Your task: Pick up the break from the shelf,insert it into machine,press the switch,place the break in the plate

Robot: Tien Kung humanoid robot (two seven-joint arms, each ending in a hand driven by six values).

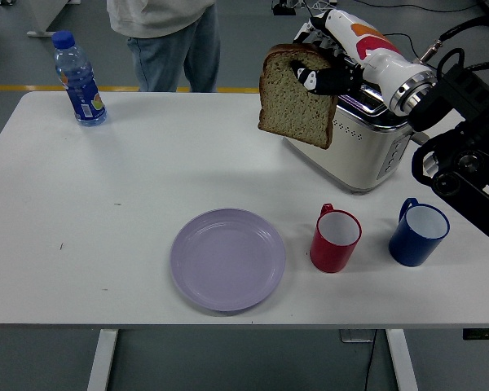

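Above the toaster's (354, 142) left end I've got the right hand (326, 75) pinching a bread slice (293, 98) near its top edge: black thumb over the face of it, fingers behind. Slice hangs in the air, tilted a bit, lower edge clear of the table (106, 204) and overlapping the toaster's left end from my camera angle. Can't tell whether it touches the toaster body.

Toaster is cream with a chrome top, at the far right of the table. I can't see into the slots well enough to say what's in them.

Containers:
- purple plate (227, 259), centre-front, nothing on it.
- red mug (335, 239), just right of the plate, upright, handle pointing away, white inside, looks empty.
- blue mug (418, 233), right of the red one, apart from it, upright, white inside, also looks empty.
- water bottle (79, 80), far-left of the table, upright, blue cap on, blue label; fill level not readable.

Right forearm comes in from the upper right over the toaster; more black arm hardware sits at the right edge next to the blue mug. Left arm isn't in my view.

Person (167, 37) standing at the far side, only light top and jeans visible, hands out of frame.
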